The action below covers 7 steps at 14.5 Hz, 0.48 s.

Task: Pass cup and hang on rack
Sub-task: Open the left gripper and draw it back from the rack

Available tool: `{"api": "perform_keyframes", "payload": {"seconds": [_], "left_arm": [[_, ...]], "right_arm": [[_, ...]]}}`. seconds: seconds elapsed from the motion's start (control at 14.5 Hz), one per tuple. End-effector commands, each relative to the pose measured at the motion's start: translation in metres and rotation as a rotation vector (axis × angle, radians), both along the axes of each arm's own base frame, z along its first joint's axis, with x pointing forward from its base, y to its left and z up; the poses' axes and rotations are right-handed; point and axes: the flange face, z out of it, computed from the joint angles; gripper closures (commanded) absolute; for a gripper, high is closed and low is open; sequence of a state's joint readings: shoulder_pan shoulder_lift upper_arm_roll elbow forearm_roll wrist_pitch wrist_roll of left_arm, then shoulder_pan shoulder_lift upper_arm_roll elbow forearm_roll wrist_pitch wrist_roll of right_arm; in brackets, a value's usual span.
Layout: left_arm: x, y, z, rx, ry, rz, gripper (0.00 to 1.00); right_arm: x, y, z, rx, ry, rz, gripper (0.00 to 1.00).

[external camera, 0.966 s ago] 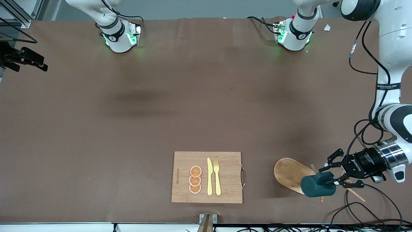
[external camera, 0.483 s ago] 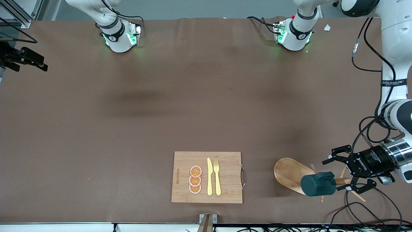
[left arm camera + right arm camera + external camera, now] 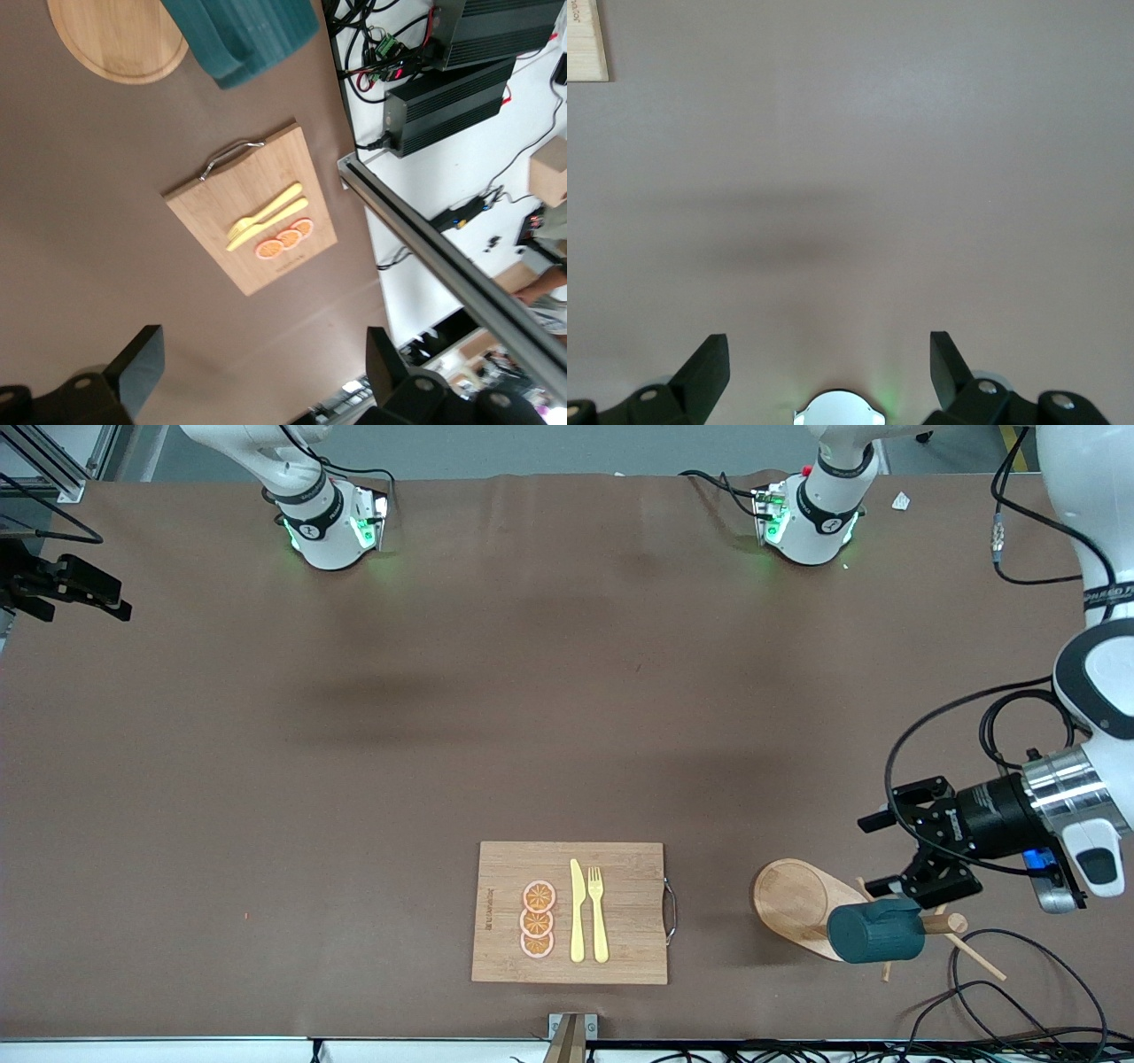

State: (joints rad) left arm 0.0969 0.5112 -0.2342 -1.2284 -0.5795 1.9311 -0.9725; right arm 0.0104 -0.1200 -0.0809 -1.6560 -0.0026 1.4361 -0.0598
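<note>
cup [image 3: 875,935] seen hung on rack [image 3: 795,902] | left pincer [image 3: 893,854] spread, empty, above it: should be lifted clear without snagging | right pincer [image 3: 829,367] spread, waiting

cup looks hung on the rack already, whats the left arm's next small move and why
Probably lift the left gripper a little higher and draw it back toward its base. Its jaws are open and clear of the cup, which hangs on the rack with nothing gripping it. The right gripper waits open over bare table, so no handover seems left.
</note>
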Motion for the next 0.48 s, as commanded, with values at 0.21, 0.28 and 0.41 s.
{"api": "perform_keyframes", "payload": {"seconds": [0.21, 0.28, 0.41], "left_arm": [[-0.043, -0.03, 0.047, 0.386, -0.161, -0.379, 0.0], [-0.051, -0.03, 0.054, 0.445, -0.189, -0.483, 0.0], [-0.062, -0.016, 0.068, 0.559, -0.24, -0.639, 0.0]], "right_arm": [[-0.007, 0.001, 0.004, 0.004, -0.019, -0.003, 0.0], [-0.007, 0.002, 0.005, 0.003, -0.02, -0.001, 0.0], [-0.007, 0.002, 0.004, 0.003, -0.016, -0.003, 0.0]]}}
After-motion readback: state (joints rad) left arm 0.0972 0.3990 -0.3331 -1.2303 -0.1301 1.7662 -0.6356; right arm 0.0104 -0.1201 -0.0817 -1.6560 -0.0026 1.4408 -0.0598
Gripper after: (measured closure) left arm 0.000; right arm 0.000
